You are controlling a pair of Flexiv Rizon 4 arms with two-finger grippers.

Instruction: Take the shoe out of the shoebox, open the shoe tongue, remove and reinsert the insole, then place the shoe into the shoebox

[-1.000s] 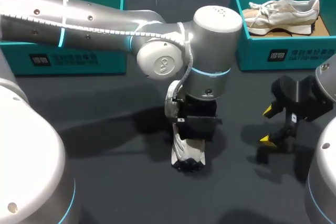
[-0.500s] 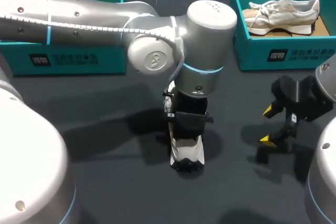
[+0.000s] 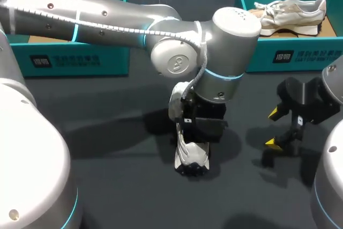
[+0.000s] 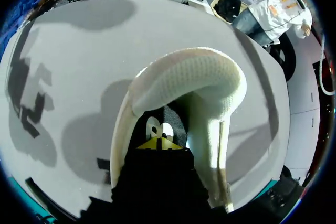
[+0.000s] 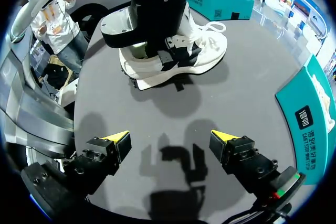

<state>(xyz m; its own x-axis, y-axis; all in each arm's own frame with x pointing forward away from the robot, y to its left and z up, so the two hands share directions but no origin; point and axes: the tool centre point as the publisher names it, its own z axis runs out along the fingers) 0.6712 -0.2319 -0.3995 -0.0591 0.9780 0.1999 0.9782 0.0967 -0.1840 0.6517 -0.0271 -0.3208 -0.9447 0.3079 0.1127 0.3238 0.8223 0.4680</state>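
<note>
shoe [image 3: 192, 156] on table [image 3: 107, 175], under left end effector [image 4: 160, 142]

Two shoes: one white shoe [image 3: 192, 154] on the bench [image 3: 118, 186], one beige shoe [image 3: 292, 12] (this one lies inside a box). Two teal boxes: left shoebox [image 3: 69, 60], right shoebox [image 3: 292, 54]. Two tools: left tool [image 4: 157, 143], right tool [image 5: 170, 140].

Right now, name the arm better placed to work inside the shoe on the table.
Left. The left hand sits down in the opening of the white shoe; the right hand hangs open, apart from it.
</note>
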